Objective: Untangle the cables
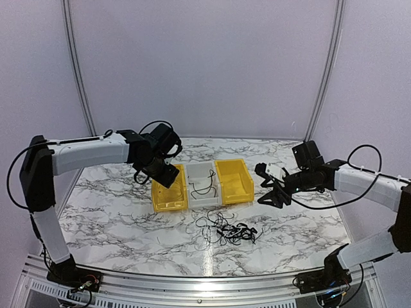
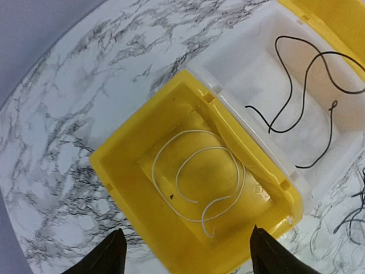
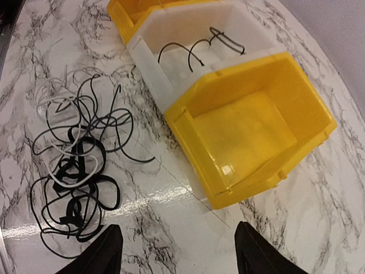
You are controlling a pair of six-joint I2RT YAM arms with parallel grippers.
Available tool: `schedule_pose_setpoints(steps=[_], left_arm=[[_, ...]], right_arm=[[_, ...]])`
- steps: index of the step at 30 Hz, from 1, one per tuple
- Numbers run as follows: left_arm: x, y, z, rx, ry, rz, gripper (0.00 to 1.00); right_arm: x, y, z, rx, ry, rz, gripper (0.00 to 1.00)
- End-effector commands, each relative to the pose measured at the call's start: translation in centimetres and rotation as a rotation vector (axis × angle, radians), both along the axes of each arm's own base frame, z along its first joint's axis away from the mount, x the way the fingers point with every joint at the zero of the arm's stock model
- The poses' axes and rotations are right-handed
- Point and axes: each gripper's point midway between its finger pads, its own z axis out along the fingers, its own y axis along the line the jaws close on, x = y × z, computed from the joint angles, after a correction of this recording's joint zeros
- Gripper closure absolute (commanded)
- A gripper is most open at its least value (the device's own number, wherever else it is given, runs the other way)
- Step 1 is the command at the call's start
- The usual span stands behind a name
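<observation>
Only fingertips showed in the wrist views. The left gripper (image 2: 185,242) gaped wide, a pale cable (image 2: 199,182) coiled in a yellow bin (image 2: 128,188) beyond its fingers. The right gripper (image 3: 177,242), equally wide, had the tangled cables (image 3: 77,171) outside one finger.

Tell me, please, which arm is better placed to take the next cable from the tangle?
Right, probably: the right pincer hangs open near the tangle, while the left pincer is farther off, above the yellow bin with the white cable.
</observation>
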Motion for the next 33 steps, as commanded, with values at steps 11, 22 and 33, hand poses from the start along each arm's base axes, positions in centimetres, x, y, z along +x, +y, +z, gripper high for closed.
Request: schedule_pose_setpoints(steps=[11,22,33], left_arm=[[-1.3,3.3,11.6,-0.295,-0.364,0.161,0.01],[-2.8,4.5,11.6,-0.444,-0.499,0.243,0.01],[-4.9,14.9,8.2,-0.262,-0.627,0.713,0.01]], right_arm=[[-0.4,9.1,8.0,0.179,0.022,0.164,0.42],[-4.3,15.1,2.7,0.132,0.187,0.317,0.46],[-5.5,17.8,-1.2,0.109,0.28,0.372,0.44]])
